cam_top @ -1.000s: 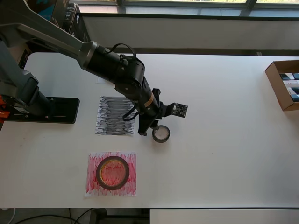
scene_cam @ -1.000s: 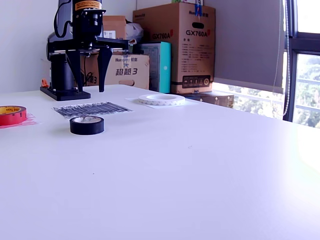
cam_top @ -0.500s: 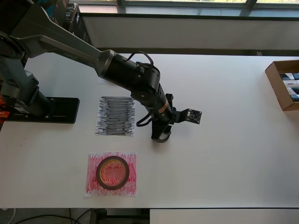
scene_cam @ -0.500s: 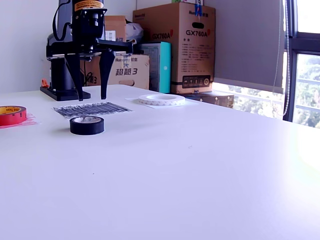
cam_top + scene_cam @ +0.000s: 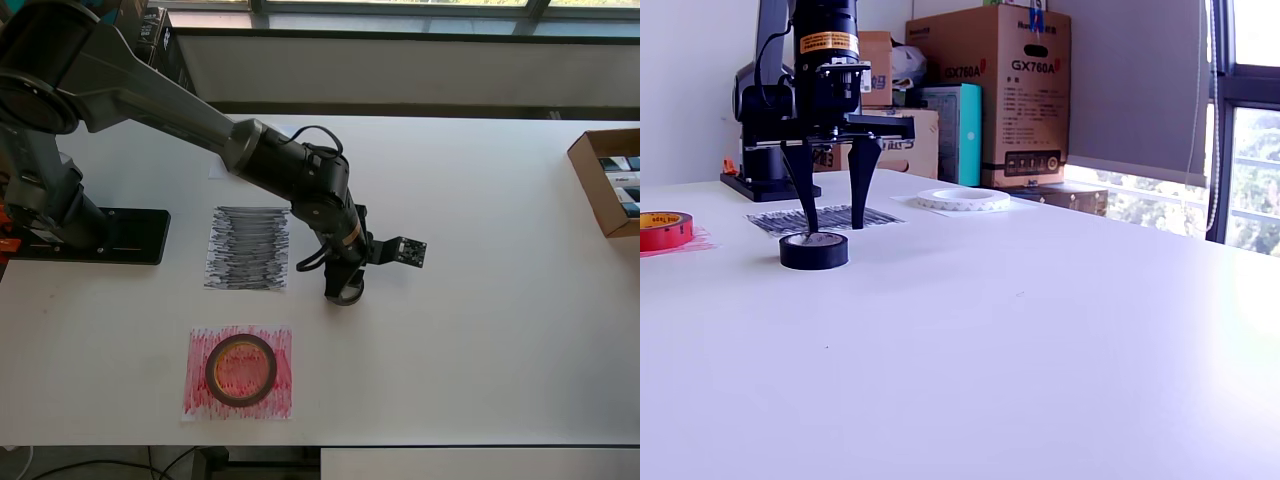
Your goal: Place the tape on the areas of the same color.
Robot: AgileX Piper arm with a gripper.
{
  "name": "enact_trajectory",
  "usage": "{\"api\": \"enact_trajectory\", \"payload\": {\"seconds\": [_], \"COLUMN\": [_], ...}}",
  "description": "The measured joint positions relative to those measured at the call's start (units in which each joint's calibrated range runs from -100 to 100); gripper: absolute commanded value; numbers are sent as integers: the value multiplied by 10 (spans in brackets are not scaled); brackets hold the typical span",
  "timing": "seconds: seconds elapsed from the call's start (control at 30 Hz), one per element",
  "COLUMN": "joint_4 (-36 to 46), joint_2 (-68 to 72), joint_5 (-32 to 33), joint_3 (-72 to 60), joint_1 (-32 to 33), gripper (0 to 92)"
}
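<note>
Your gripper (image 5: 832,225) hangs part open, holding nothing, over the black roll (image 5: 814,250) lying at four o'clock off the black-streaked paper (image 5: 247,248). Closing off-centre, you'd likely knock it skidding away.

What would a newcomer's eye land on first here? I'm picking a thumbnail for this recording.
The black arm's open gripper reaching down over the small black tape roll, on bare white table beside the black-streaked paper. Next, the dark-red tape roll already lying on the red-streaked paper near the overhead view's bottom edge.
</note>
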Motion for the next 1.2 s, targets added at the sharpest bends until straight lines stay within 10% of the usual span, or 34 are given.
{"api": "enact_trajectory", "payload": {"seconds": [1.2], "joint_4": [-2], "joint_2": [23], "joint_5": [0], "joint_3": [0], "joint_1": [-1], "gripper": [455]}}
